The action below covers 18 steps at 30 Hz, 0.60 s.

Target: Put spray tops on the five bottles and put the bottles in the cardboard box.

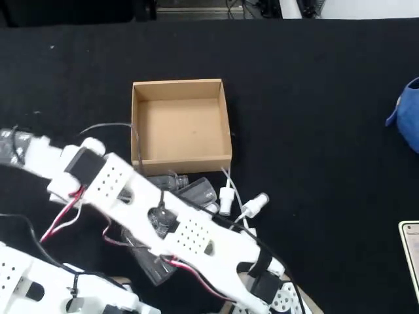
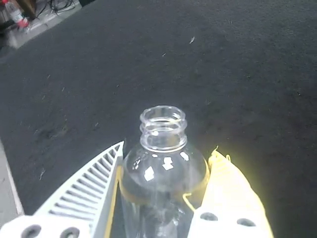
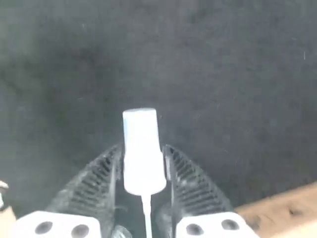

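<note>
Bottle (image 2: 163, 168): clear plastic, gripped around the shoulder by the left gripper (image 2: 168, 151); the neck (image 2: 162, 126) is open and no top is fitted; it is held over the black table cloth (image 2: 237, 59)
Left pincer: clenched on the bottle, with one finger seen on each side of it
Spray top (image 3: 141, 131): white, pinched in the right gripper (image 3: 142, 151); its thin dip tube (image 3: 146, 218) is seen running back between the jaws
Right pincer: clenched on the spray top
Arm in high view (image 1: 183, 229): white, stretched over the pile of parts; it is the right arm
Cardboard box (image 1: 182, 160): open, near the middle of the table; nothing is seen inside
Loose bottles (image 1: 196, 190): clear, laid on their sides just in front of the box and partly hidden under the arm; the count cannot be told
Loose spray tops (image 1: 226, 196): two white ones are seen side by side, near the loose bottles
Blue object (image 1: 406, 121): at the table edge, well apart from the work
Step judged: a first bottle is being capped; bottle and top are each held but not yet joined, and no bottle is boxed
Next move judged: the dip tube is to be lined up with the open neck and fed in, then the top pressed or twisted down; a steady bottle is called for, since the tube is thin and the neck narrow
</note>
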### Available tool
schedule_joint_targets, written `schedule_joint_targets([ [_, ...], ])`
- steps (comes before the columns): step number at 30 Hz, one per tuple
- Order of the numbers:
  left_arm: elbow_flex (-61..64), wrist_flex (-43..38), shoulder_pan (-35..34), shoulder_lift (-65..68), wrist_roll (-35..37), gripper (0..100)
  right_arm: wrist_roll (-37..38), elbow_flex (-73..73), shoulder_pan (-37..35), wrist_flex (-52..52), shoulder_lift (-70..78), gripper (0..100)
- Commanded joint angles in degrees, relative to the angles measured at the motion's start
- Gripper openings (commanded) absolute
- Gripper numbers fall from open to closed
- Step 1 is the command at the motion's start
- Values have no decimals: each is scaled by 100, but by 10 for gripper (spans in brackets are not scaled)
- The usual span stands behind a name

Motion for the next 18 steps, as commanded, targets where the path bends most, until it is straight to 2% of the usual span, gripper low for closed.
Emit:
schedule_joint_targets([
  [1, -426, -97, 514, -9, -9, 29, -369, -426, 554, 167, -629, 9],
  [5, -453, -97, 1007, -9, -9, 29, -563, -338, 809, 185, -1095, 9],
  [11, -813, 18, 1209, -9, 193, 29, -730, -268, 958, 193, -2220, 10],
  [14, -1323, 554, 1429, -9, 589, 29, -738, 171, 1046, 193, -3020, 10],
  [18, -1921, 1108, 2281, -9, 756, 29, -738, 1288, 1064, 193, -4435, 10],
])
